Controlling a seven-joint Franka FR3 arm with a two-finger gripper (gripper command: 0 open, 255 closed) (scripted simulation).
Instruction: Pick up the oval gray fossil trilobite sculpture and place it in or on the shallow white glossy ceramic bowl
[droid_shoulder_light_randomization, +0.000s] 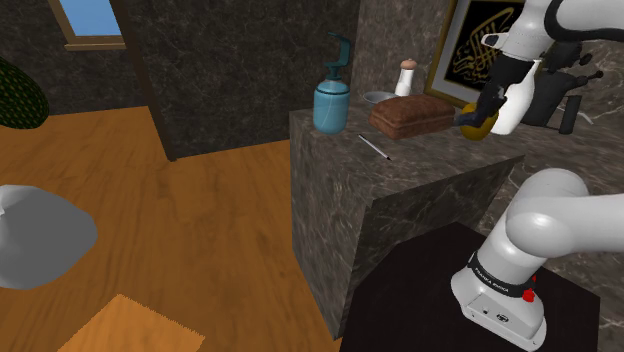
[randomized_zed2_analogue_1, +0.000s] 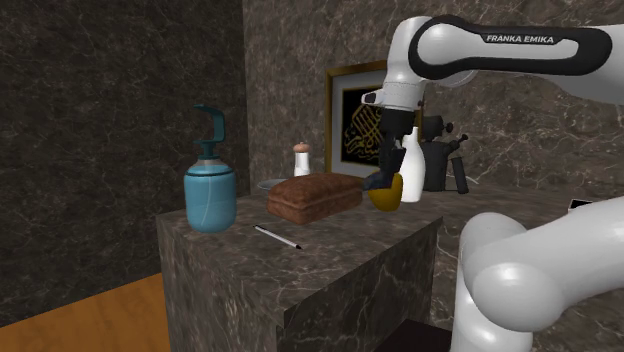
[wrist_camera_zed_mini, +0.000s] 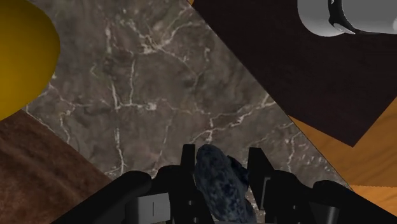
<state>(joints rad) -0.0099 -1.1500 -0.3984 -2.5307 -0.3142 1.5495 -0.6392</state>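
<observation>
Two fingers of the gripper clasp the dark mottled trilobite above the marble counter. It should travel high (clearing the brown loaf), grip kept firm, toward the shallow bowl beyond.

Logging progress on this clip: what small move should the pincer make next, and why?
Probably travel toward the bowl: the pincer clasps the dark fossil above the marble counter, beside the yellow object, and the bowl sits beyond the brown loaf.
</observation>
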